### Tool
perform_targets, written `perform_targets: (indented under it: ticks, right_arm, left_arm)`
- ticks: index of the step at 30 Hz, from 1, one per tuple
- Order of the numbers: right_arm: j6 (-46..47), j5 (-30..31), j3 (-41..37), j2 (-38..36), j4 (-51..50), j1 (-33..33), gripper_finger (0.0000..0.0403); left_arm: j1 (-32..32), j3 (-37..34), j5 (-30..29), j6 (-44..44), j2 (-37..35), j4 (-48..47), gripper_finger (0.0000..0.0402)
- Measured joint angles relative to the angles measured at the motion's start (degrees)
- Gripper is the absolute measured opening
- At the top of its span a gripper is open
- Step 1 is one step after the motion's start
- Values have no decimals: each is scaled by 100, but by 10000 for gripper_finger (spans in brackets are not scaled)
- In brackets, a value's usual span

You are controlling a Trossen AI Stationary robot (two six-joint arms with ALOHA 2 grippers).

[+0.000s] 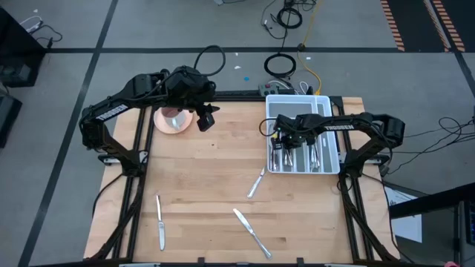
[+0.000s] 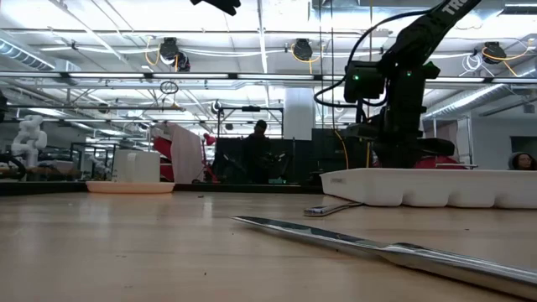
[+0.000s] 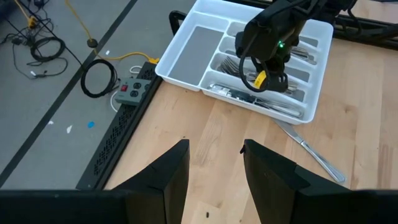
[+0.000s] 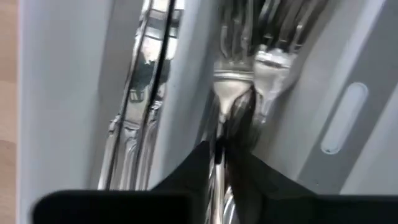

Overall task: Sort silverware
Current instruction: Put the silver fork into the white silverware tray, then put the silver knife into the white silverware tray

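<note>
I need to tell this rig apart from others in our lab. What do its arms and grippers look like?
Both arms are dark, nearly black, jointed links with pale lettering along one segment. Black cables loop off the left arm. The right wrist shows a small green light and a yellow tag. The left gripper has two flat, angular black fingers.

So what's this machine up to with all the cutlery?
It is sorting silverware into a white tray. The right claw is down in the tray's fork compartment, its fingers nearly closed around a fork's handle among the other forks. The left claw hangs open in the air near a pink bowl, holding nothing. Three pieces wait on the wooden table: two knives and another piece beside the tray.
</note>
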Motion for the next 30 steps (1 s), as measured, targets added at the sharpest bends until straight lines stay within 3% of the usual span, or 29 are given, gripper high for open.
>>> perform_targets:
  ticks: [8, 22, 26, 30]
  right_arm:
    - [-430, -26, 110, -70, -66, 47, 147]
    - [-1569, 230, 834, -1591, -945, 123, 156]
    - [-1515, -416, 859, -1918, -606, 774, 167]
    - [-1315, -500, 857, -1567, 31, 1961, 175]
  left_arm:
    - [28, 0, 4, 148, 0, 23, 158]
    - [194, -7, -20, 16, -728, 982, 158]
    - [392, -389, -19, 131, -1313, 918, 158]
    - [524, -1449, 513, -237, -2026, 1389, 158]
